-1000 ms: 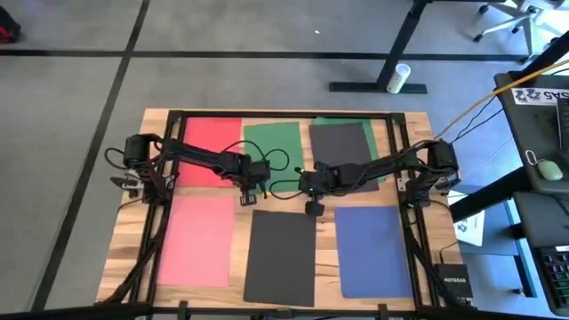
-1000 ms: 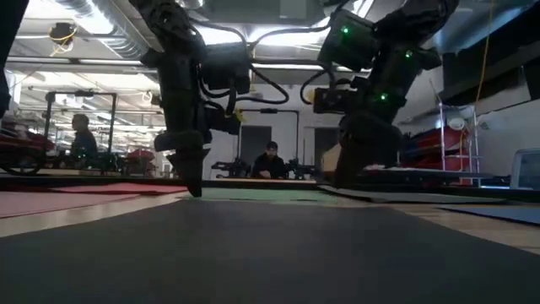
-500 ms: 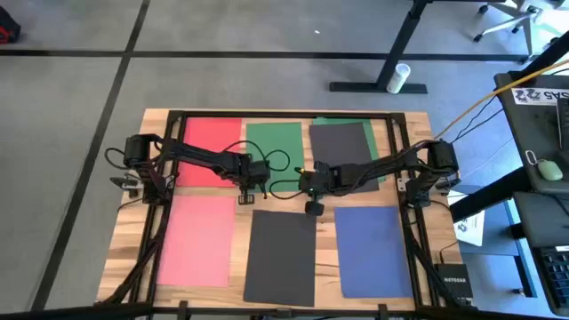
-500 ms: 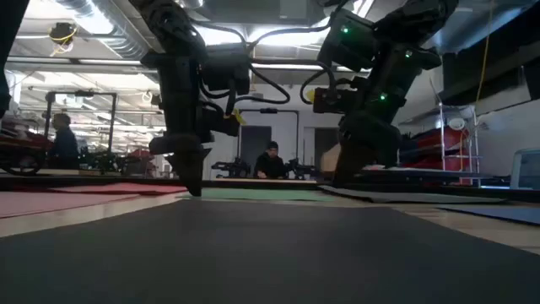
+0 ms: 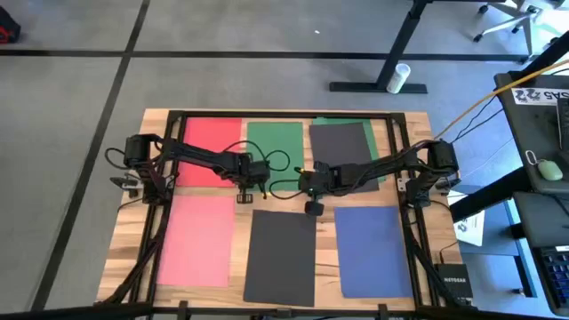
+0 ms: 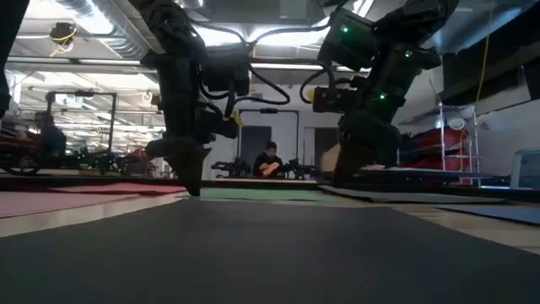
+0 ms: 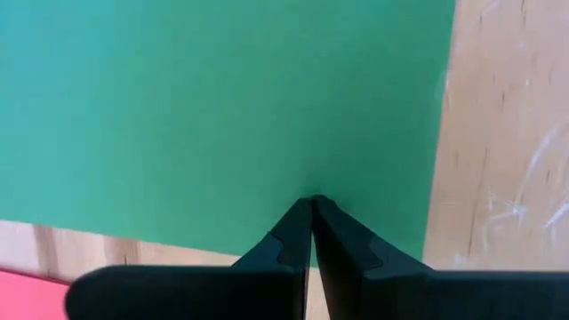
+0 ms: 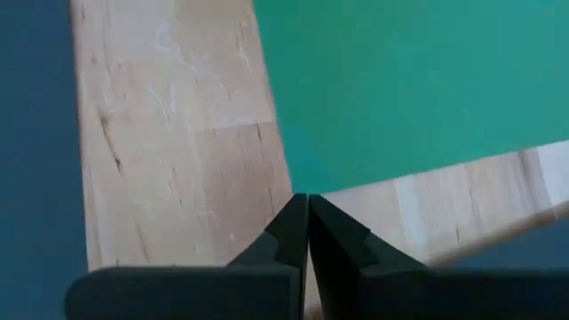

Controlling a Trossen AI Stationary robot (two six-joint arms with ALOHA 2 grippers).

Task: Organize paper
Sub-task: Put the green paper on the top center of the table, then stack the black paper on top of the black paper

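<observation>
Wooden table (image 5: 411, 133) from above shows you seven sheets in two rows: red paper (image 5: 209, 147), green paper (image 5: 276, 151) and dark grey paper (image 5: 342, 147) partly covering a second green sheet at the far side, pink paper (image 5: 196, 240), a second dark grey sheet (image 5: 281, 256) and blue paper (image 5: 373, 251) nearer, with the left gripper (image 5: 252, 180) and right gripper (image 5: 305, 180) at the green sheet's near corners. At table height you see both arms reaching down to the sheets, with a seated person (image 6: 270, 160) in the room behind. Your wrist cameras show the left gripper (image 7: 312, 201) pinched shut with its tips on the green sheet near one corner, and the right gripper (image 8: 308, 197) likewise pressed together, holding nothing, its tips at the sheet's other near corner.
</observation>
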